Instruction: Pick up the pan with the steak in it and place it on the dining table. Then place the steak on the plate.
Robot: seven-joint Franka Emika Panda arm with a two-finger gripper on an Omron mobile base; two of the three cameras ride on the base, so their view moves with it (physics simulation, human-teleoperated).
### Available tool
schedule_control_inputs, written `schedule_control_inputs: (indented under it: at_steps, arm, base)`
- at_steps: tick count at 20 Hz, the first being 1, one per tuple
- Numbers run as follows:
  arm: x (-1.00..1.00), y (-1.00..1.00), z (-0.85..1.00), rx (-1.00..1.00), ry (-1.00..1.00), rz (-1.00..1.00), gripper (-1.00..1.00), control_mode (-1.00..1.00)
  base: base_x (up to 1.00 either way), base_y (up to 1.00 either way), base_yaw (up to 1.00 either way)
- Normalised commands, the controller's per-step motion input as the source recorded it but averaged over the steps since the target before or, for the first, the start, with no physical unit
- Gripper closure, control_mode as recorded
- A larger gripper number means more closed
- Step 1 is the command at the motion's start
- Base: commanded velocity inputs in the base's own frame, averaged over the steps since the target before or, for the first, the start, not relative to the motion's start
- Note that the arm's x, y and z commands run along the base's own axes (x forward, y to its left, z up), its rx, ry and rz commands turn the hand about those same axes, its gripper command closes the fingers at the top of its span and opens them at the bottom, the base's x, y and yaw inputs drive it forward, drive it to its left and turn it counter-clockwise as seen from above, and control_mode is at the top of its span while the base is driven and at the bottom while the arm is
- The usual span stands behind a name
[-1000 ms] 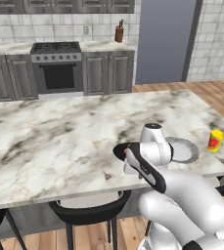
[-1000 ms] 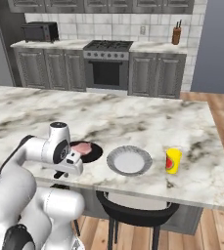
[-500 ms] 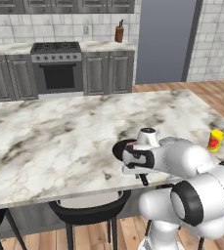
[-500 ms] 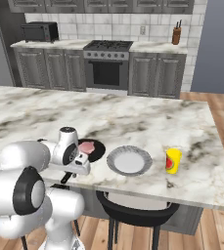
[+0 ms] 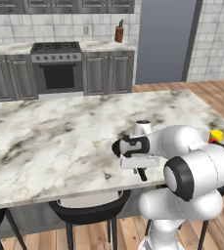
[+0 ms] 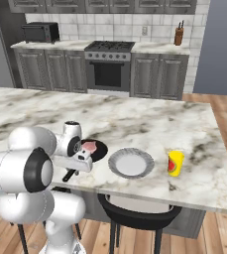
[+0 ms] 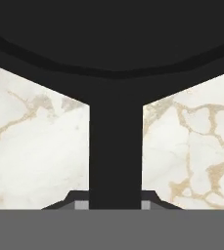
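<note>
The pan's handle (image 7: 115, 151) runs straight between the jaws, which look closed on it. Release cleanly, lift clear, then reach beyond them for the steak (image 6: 89, 147).

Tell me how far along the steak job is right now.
Done: the pan sits on the dining table, steak inside. In hand: the gripper is at the pan's handle, fingertips either side. Left: moving the steak onto the plate beside the pan.
</note>
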Motion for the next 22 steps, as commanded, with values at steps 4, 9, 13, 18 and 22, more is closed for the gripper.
schedule_control_inputs:
  at_steps: [4, 9, 13, 18, 22]
  arm:
    - [-0.07, -0.04, 0.00, 0.00, 0.00, 0.00, -1.00, -1.00]
    - [-0.27, -0.11, 0.00, 0.01, -0.01, 0.00, -1.00, -1.00]
    - [-0.52, -0.18, 0.05, 0.04, -0.06, 0.00, -1.00, -1.00]
    - [-0.07, -0.05, -0.12, 0.00, -0.11, 0.00, -1.00, -1.00]
    - [0.37, 0.18, -0.63, -0.16, -0.09, -0.01, -1.00, -1.00]
  base:
    - [0.00, 0.00, 0.00]
    - [0.00, 0.00, 0.00]
    - [0.00, 0.00, 0.00]
    - [0.00, 0.00, 0.00]
    - [0.00, 0.00, 0.00]
